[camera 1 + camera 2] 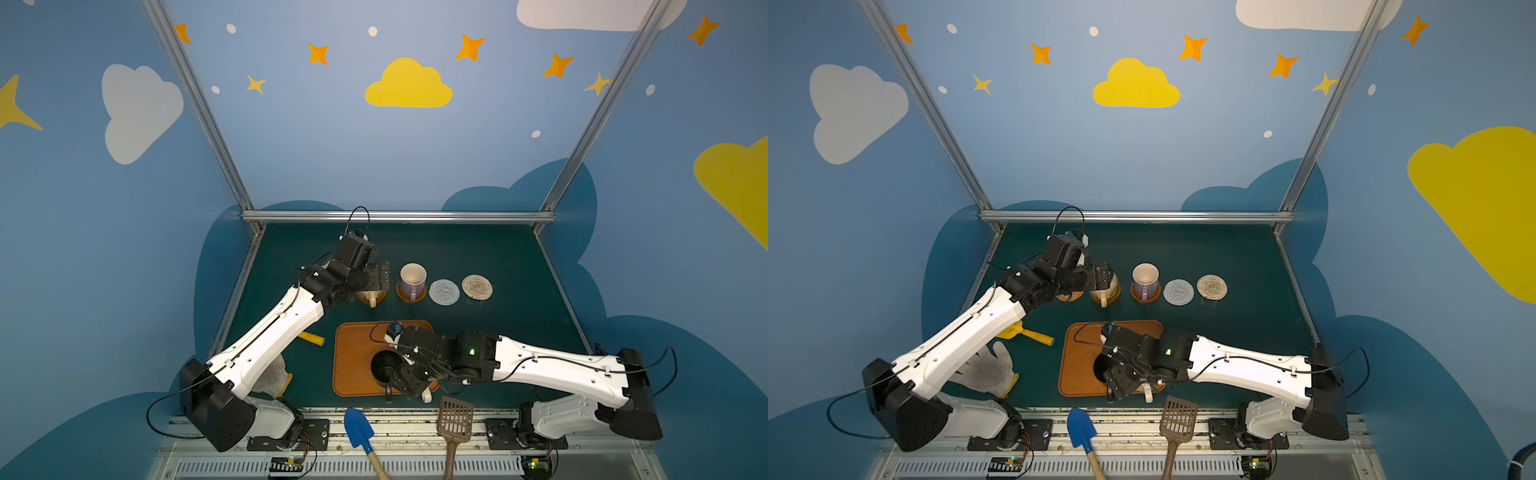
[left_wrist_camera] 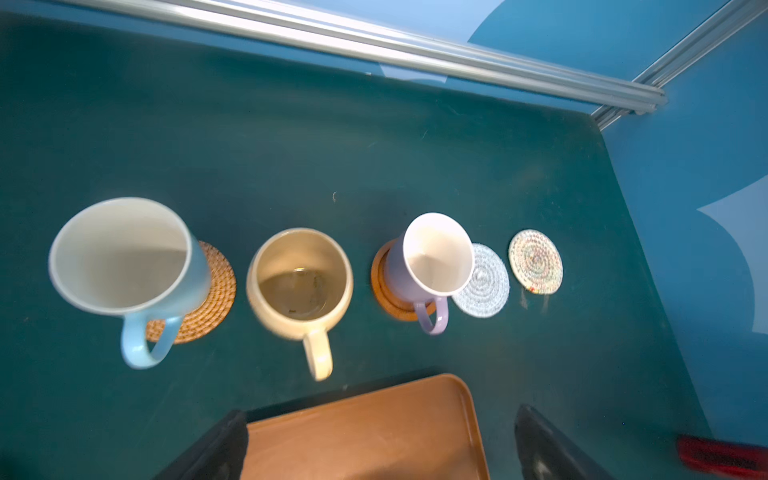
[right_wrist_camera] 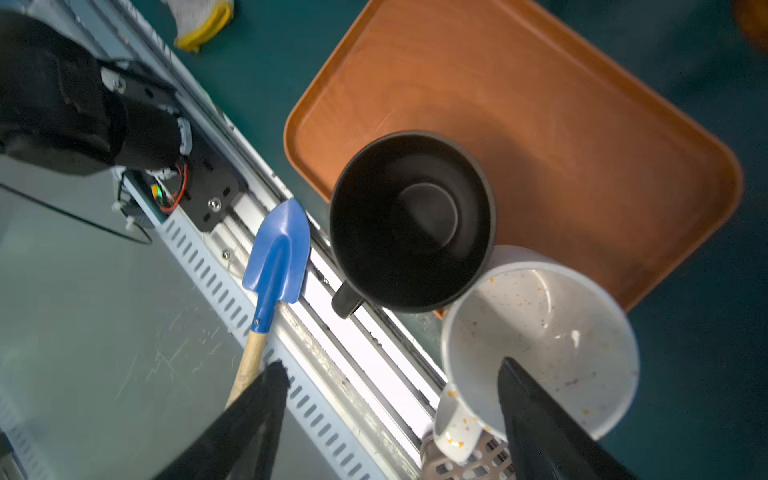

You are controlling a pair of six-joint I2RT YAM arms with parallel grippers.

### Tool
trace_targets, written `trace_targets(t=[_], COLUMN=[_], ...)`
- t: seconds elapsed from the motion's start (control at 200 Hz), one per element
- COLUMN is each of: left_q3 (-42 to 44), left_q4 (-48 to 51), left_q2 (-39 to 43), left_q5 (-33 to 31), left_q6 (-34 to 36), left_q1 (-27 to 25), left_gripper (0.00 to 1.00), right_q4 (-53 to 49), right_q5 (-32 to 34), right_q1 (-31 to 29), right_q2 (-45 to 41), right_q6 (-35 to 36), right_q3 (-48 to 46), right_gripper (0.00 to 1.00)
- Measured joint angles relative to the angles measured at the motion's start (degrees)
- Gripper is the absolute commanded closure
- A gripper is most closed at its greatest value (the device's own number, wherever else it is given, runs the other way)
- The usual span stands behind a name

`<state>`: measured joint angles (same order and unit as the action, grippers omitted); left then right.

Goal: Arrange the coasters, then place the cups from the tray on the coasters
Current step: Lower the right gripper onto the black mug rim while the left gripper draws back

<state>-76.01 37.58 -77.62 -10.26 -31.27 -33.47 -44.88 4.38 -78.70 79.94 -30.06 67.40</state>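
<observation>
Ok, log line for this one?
placed: blue cup, tan cup, lavender cup | unplaced: black cup, speckled cup | bare: grey-white coaster, beige coaster | left gripper: open | right gripper: open, finger in speckled cup

Mugs and coasters are lining up in one row beyond the tray.
- light blue mug [image 2: 124, 257] is standing upright on the orange woven coaster [image 2: 208, 291]
- tan-yellow mug [image 2: 299, 282] is standing next along, handle toward the tray
- lavender mug [image 2: 432, 257] is sitting on a brown wooden coaster [image 2: 382, 286]
- grey-white rope coaster [image 2: 484, 286] and beige rope coaster [image 2: 536, 262] are lying bare

On the orange-brown tray [image 3: 582, 124], the black mug [image 3: 411, 220] is standing upright. The speckled cream mug [image 3: 540, 345] is standing just beside it at the near corner.
</observation>
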Motion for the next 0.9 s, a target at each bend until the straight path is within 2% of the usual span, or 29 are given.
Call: trace_targets(t=[0.19,0.35,0.636,0.901], left_q3=[5.75,8.66,9.05,9.16], left_q4=[0.66,1.05,1.03,1.03], left_q2=[3.28,4.07,5.81,6.32], left_q5=[0.24,0.52,0.68,0.68], left_q6=[-0.02,-0.02,0.04,0.24], left_q1=[0.66,2.01,4.00,5.53], left_gripper=[0.01,0.01,0.01,0.01], right_q4=[-0.24,-0.24,-0.31,-1.73], right_q5=[3.34,5.25,6.62,9.44], right_q1=[-2.86,-2.58,-3.28,-3.28], right_q2=[5.25,6.84,8.41,11.23], right_q6=[-0.50,-0.04,-1.70,-3.54], right_q3=[1.36,1.92,1.95,2.34], right_gripper=[0.13,0.28,0.25,0.40])
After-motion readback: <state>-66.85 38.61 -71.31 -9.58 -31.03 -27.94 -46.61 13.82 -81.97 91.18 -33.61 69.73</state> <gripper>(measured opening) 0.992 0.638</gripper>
